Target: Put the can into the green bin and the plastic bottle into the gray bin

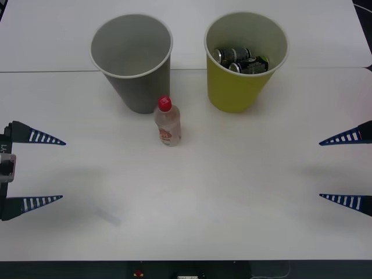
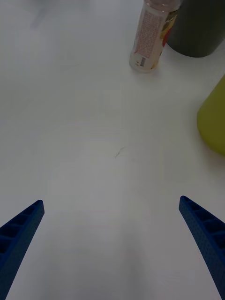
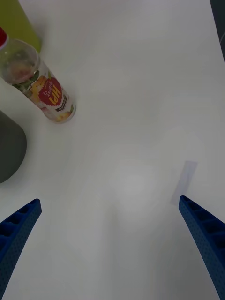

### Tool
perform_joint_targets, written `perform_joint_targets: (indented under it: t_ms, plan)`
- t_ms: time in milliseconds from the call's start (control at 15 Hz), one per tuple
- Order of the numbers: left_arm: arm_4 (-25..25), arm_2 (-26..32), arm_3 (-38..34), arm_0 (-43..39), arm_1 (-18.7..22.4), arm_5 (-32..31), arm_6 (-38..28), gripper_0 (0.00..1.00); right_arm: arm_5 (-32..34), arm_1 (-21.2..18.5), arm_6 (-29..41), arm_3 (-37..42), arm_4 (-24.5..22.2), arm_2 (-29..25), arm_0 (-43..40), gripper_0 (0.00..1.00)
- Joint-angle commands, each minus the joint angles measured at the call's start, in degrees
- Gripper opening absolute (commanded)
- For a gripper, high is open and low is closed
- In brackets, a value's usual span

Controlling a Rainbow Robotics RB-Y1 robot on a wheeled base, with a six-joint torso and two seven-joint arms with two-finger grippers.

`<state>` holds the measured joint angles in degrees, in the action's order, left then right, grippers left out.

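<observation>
Cans [image 1: 241, 60] lie in the green bin [image 1: 232, 93]; gray bin [image 1: 139, 87] holds nothing.

The front camera sat high above the arms and looked forward and down, taking in the whole white table [image 1: 232, 192] from well back. Each wrist camera rode low on its arm, close over the table, and faced inward past its own blue fingers [image 2: 21, 234] [image 3: 206, 234]. All three views shared the middle of the table, where the plastic bottle [image 1: 167, 122] [image 2: 151, 37] [image 3: 40, 84] stood before the gray bin [image 1: 132, 58] [image 2: 197, 28] [image 3: 10, 150] and the green bin [image 1: 244, 58] [image 2: 214, 117] [image 3: 21, 26].
</observation>
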<state>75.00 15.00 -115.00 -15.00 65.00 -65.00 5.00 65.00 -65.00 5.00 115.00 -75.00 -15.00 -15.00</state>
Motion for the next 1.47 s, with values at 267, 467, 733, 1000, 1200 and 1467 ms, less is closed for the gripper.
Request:
perform_joint_targets:
  t_ms: [267,467,733,1000,1200,1467]
  plan:
    - [-1.17,0.91,0.57,-0.12,1.09,1.54,0.54,1.0,0.0,0.0,0.0,0.0,0.0,0.0,0.0,1.0]
    - [-2.31,-0.32,1.53,-0.12,1.09,2.33,0.45,1.0,0.0,0.0,0.0,0.0,0.0,0.0,0.0,1.0]
    - [-12.16,-7.44,7.77,-0.03,1.09,6.2,0.89,1.0,0.0,0.0,0.0,0.0,0.0,0.0,0.0,1.0]
    - [-21.12,-14.21,10.23,-0.12,1.09,12.71,2.21,1.0,0.0,0.0,0.0,0.0,0.0,0.0,0.0,1.0]
    - [-26.57,-17.99,10.94,-0.21,0.48,18.07,5.46,1.0,0.0,0.0,0.0,0.0,0.0,0.0,0.0,1.0]
    - [-35.62,-22.21,13.4,-0.12,-2.95,22.81,12.31,1.0,0.0,0.0,0.0,0.0,0.0,0.0,0.0,1.0]
